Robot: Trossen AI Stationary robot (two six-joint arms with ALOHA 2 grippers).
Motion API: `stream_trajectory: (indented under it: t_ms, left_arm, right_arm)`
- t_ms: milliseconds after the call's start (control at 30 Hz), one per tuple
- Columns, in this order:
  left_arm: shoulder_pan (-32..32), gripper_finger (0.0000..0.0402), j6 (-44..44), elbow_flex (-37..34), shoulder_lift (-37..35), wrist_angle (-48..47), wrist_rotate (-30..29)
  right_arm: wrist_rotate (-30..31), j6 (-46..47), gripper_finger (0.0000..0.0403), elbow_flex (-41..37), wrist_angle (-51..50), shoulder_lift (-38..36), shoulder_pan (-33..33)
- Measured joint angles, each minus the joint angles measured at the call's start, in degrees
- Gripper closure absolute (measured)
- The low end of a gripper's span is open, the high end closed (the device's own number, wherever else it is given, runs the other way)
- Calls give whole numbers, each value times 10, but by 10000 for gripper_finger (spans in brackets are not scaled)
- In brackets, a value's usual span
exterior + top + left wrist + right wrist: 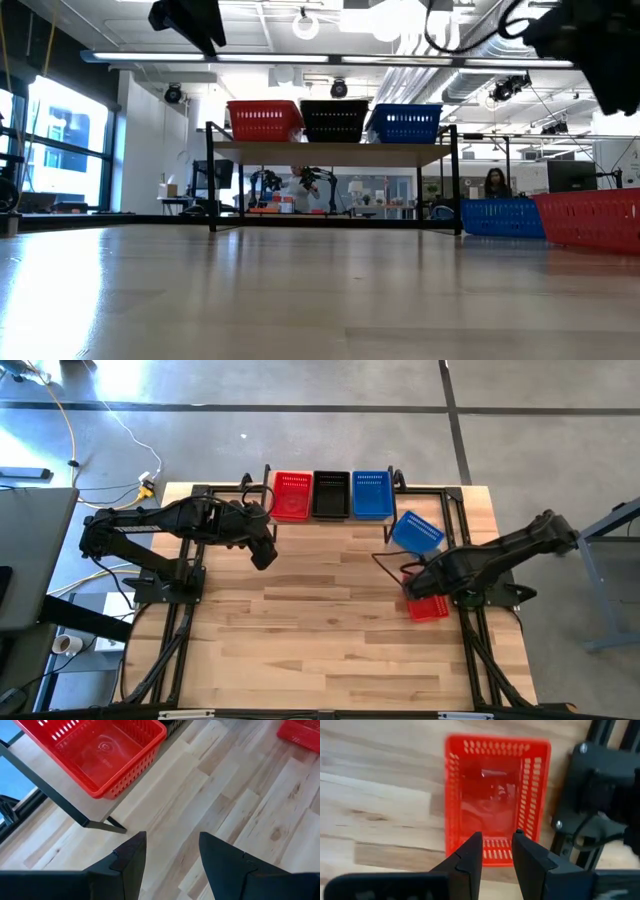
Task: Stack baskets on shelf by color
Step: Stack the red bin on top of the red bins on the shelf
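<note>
While the left gripper (263, 556) is hanging over bare wood left of centre in the high view, its jaws are standing partly apart and holding nothing, with the red basket on the shelf (95, 755) showing just ahead of it in the left wrist view. Moving right along the top of that overhead frame, the shelf (330, 520) is carrying three groups side by side: red (292, 493), then the black basket (331, 493), then the blue basket on the shelf (371, 493). Further right, a loose blue basket (417, 531) is lying tilted on the table near the shelf's right end, and below it a loose red basket (428, 608) is sitting at the right edge beside the arm's base. The right gripper (412, 582) is hovering above this red one; in the right wrist view its fingers (470, 855) are standing partly apart over the near short wall of the basket (495, 800), not yet gripping it. To do this pick well, I judge the gripper should be coming straight down so that one finger is going inside the wall and one outside, pinching mid-wall so the basket is lifting level and clearing the arm base before travelling to the red stack
</note>
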Motion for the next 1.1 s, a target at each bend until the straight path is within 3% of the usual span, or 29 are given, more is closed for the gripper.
stream_trajectory:
  t_ms: [333, 1100]
  left_arm:
    - [0, 229, 0, 0, 0, 0, 9]
    - [0, 229, -9, 0, 0, 0, 9]
  right_arm:
    - [-61, 78, 313, -73, 40, 0, 52]
    - [-68, 219, 313, -187, 99, 0, 152]
